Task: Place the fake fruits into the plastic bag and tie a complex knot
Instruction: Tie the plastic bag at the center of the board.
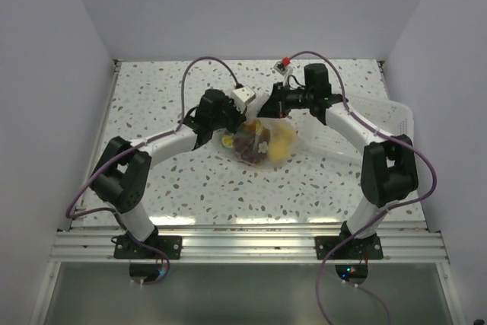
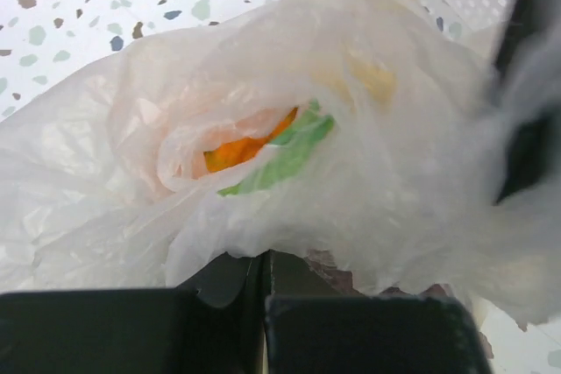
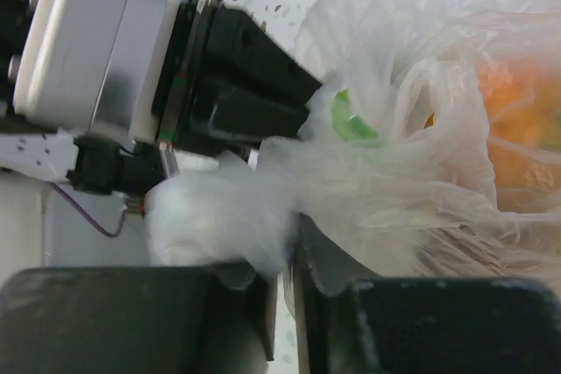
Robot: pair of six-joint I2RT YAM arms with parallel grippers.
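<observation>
At the far edge of the plastic bag [image 2: 421, 190], away from the arm bases, its gathered neck [image 3: 223, 216] runs as a short whitish rope between the two grippers. That line is what the next move turns on. The left gripper [image 2: 266, 260] is clamped on film at the bag's left shoulder. The right gripper [image 3: 282, 278] is barely open, loosely around the bunched neck just beside it, so the neck's long axis lies roughly across the bag from one hand to the other, and neither hand is nearer. The fake fruits [image 1: 278, 144] sit inside the bag, on its near side below both grips, with an orange one [image 2: 241, 151] and a green leaf showing through a fold. I judge the filling done and the tying under way, though I cannot tell whether any loop has formed in the neck. The coming move probably needs one hand to hold while the other winds around that axis.
</observation>
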